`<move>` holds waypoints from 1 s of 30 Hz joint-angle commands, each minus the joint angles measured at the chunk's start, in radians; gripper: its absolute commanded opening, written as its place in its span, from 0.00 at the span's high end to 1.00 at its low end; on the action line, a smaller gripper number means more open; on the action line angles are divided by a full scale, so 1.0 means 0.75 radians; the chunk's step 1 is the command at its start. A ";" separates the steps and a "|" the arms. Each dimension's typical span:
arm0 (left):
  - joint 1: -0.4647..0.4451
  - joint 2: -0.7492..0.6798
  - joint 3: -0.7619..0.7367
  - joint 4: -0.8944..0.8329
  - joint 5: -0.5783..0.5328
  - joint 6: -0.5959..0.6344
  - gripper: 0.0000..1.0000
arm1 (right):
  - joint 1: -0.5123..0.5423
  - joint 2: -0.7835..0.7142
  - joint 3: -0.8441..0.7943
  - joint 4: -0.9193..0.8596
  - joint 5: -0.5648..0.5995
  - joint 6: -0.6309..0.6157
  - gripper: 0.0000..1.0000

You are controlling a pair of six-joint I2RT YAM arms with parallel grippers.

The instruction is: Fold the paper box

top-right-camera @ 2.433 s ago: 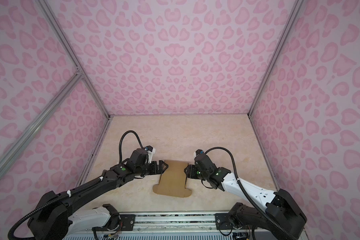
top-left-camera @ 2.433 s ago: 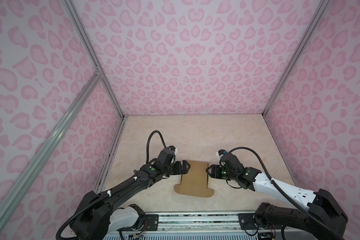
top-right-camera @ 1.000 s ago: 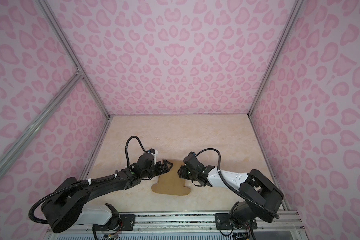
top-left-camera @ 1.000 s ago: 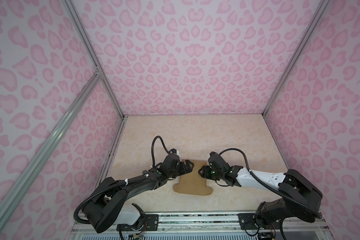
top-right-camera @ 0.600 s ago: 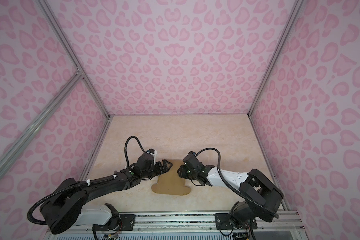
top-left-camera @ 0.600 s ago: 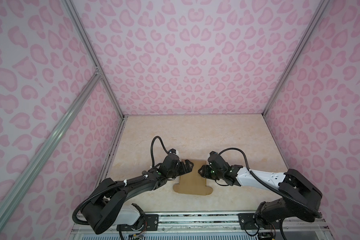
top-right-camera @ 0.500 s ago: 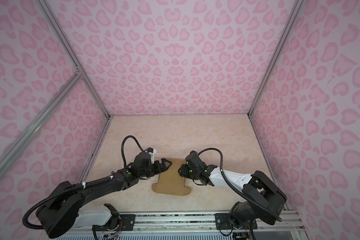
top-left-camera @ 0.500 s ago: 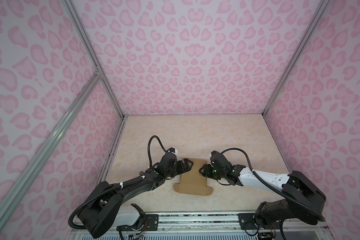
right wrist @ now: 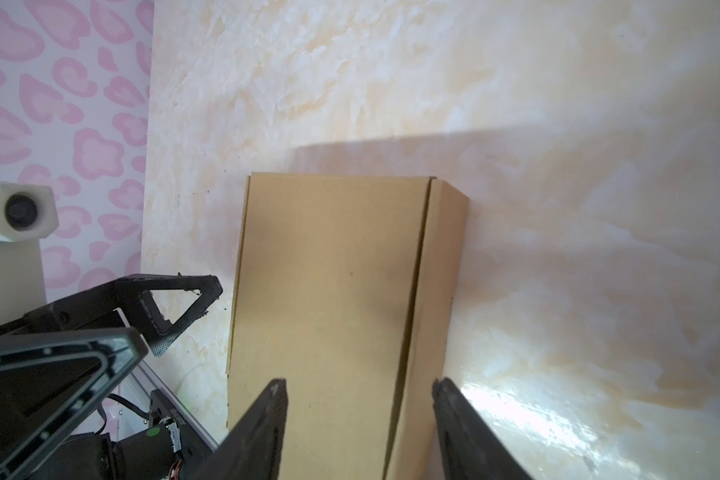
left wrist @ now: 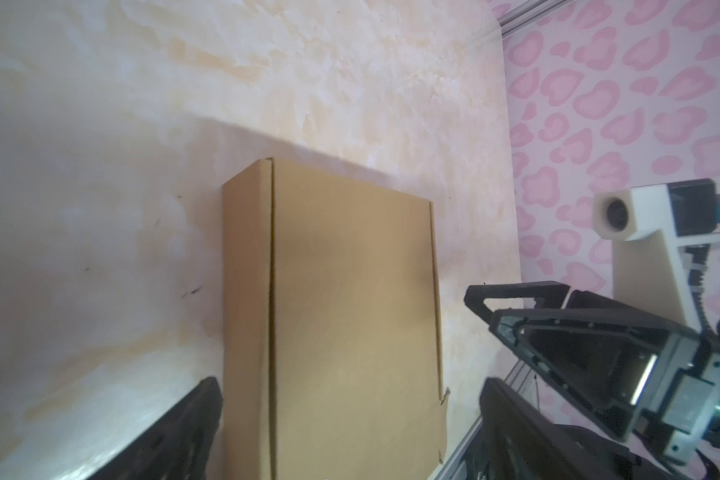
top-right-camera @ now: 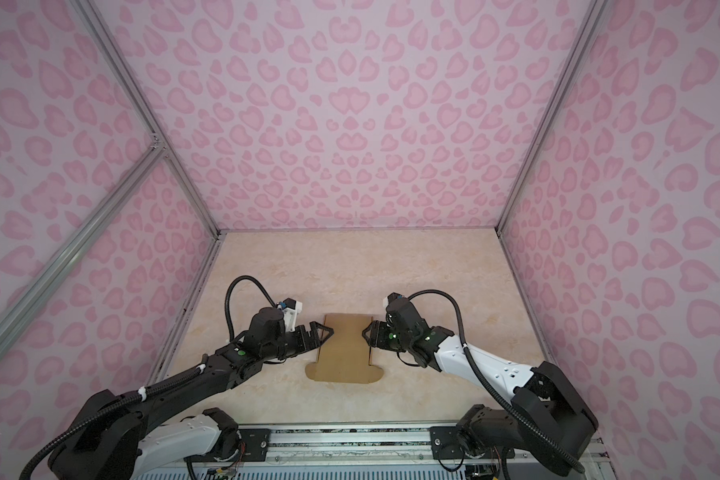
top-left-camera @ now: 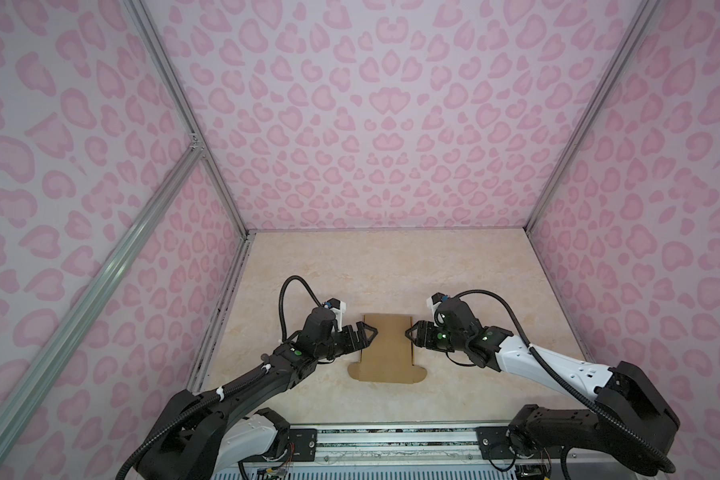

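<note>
Running off both wrist views: paper box (left wrist: 350,311) flared end.

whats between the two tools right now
Only the box: it fills the stretch between the left tool and the right tool, whose tips reach its side edges. Both top views show this.

The walls (top-left-camera: 383,124) are pale lilac, strewn with pink leopard-like blotches, some heart-shaped. The tabletop (top-left-camera: 391,270) is cream with tan marbling. Low in mid-frame the paper box (top-left-camera: 387,349) is plain brown. The left arm (top-left-camera: 246,386) is black, the right arm (top-left-camera: 558,365) white and black.
</note>
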 commanded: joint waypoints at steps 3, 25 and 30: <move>0.023 -0.092 -0.019 -0.236 -0.140 0.147 0.00 | -0.006 0.017 -0.027 -0.035 -0.033 -0.033 0.44; 0.042 -0.014 0.049 -0.299 -0.210 0.183 0.01 | 0.013 0.100 0.035 -0.087 0.042 -0.074 0.69; 0.042 -0.003 0.052 -0.286 -0.199 0.179 0.01 | 0.020 0.119 0.039 -0.079 0.057 -0.078 0.73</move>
